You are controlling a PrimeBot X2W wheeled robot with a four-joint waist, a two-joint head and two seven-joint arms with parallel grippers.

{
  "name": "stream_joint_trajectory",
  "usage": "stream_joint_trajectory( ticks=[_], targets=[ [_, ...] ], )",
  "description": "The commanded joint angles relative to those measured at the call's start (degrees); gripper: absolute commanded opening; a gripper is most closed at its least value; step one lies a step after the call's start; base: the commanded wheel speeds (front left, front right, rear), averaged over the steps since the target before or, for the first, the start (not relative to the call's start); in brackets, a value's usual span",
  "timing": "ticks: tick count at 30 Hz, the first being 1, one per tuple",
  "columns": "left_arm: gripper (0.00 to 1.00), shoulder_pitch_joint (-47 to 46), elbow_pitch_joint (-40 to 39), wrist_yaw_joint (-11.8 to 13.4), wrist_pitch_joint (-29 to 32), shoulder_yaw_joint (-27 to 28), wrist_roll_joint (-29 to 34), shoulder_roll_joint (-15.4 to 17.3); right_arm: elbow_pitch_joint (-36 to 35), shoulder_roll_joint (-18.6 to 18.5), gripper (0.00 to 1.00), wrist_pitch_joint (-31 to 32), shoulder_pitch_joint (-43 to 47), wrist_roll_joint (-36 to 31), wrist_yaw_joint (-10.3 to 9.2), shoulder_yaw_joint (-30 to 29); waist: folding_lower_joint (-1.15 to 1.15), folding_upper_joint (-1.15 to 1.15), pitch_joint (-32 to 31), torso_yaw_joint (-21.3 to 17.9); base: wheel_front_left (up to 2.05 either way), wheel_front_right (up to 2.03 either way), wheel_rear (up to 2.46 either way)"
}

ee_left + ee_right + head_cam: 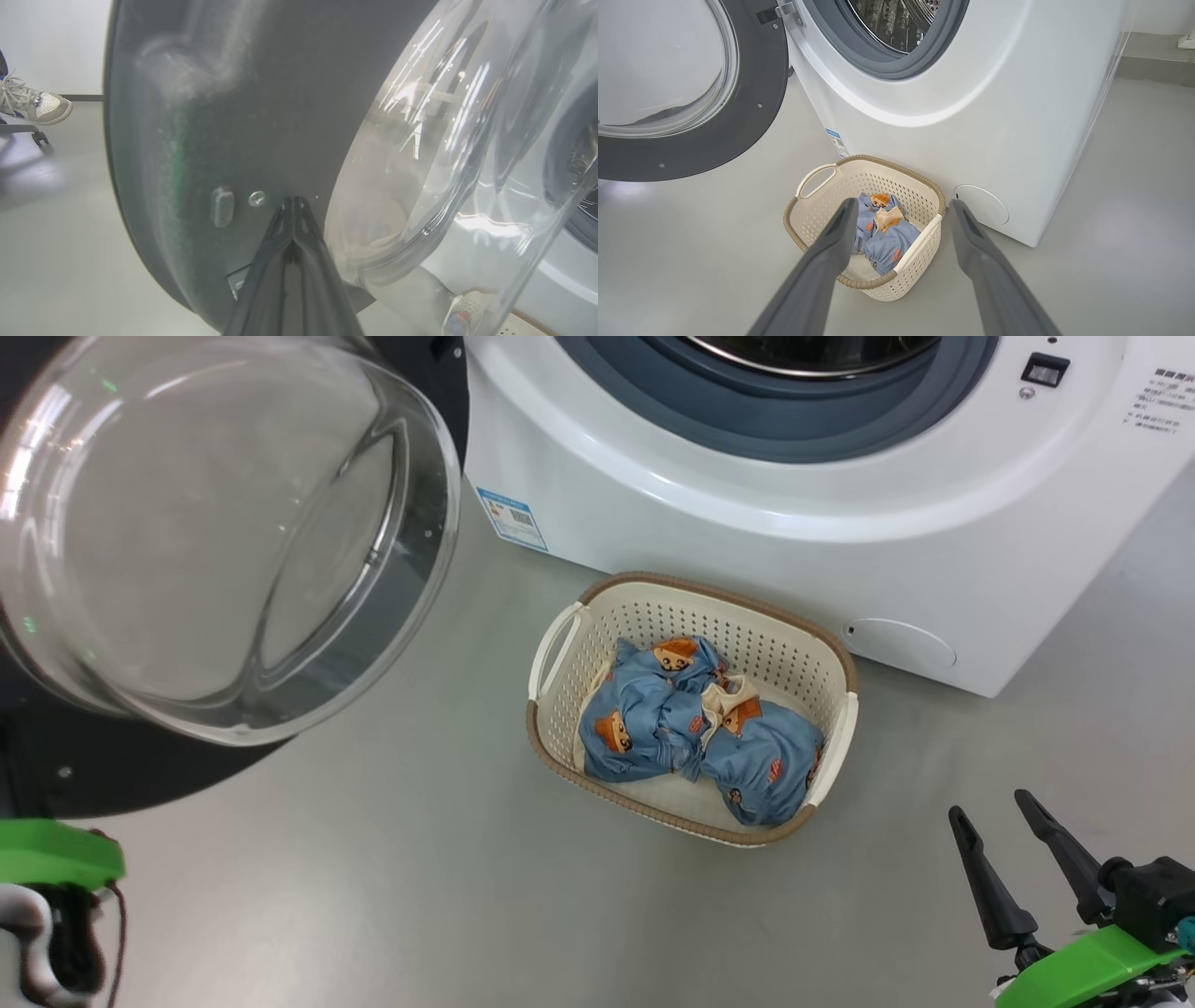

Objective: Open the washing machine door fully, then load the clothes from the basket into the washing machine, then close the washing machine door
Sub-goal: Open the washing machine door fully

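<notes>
The washing machine (pixel 747 476) stands with its drum (pixel 896 23) exposed. Its washing machine door (pixel 215 532) is swung out to the left, glass bowl facing me. My left gripper (pixel 293 201) is shut with nothing in it, its tips at the door's dark inner rim (pixel 210 116) beside the glass (pixel 420 163); whether they touch I cannot tell. The cream basket (pixel 560 644) sits on the floor in front of the machine, with the blue bear-print clothes (pixel 691 728) in it. My right gripper (pixel 990 805) hovers open to the right of the basket. In its wrist view the right gripper (pixel 903 205) points at the basket (pixel 817 219) and clothes (pixel 887 233).
A person's shoe (pixel 32 105) and a chair caster (pixel 39 137) are on the floor beyond the door. The round service flap (pixel 901 642) is low on the machine's front, right of the basket. Grey floor (pixel 420 859) spreads between the door and the basket.
</notes>
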Motion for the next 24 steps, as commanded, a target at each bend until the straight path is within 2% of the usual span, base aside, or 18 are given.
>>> stream_joint_trajectory(
  ticks=[1, 15, 24],
  targets=[
    [0.0, -2.91, -0.37, -0.03, -0.66, 3.26, 0.2, 4.32, -1.47, -0.97, 1.0, -0.7, -1.18, -0.5, 0.09, 1.23, 0.0, 0.0, 0.67, -0.19, 0.0, 0.0, 0.0],
    [0.0, -11.8, 9.43, -3.2, -0.67, 10.97, 4.63, 6.69, -1.64, -1.79, 1.0, -0.7, -3.25, -0.64, 0.09, 1.87, 0.0, 0.0, 4.09, -1.15, 0.0, 0.0, 0.0],
    [0.0, -15.84, 15.47, -4.58, -0.67, 13.65, 7.55, 8.76, -1.51, -2.01, 1.0, -0.7, -4.35, -0.63, 0.09, 2.21, 0.0, 0.0, 5.36, -2.29, 0.0, 0.0, 0.0]
  ],
)
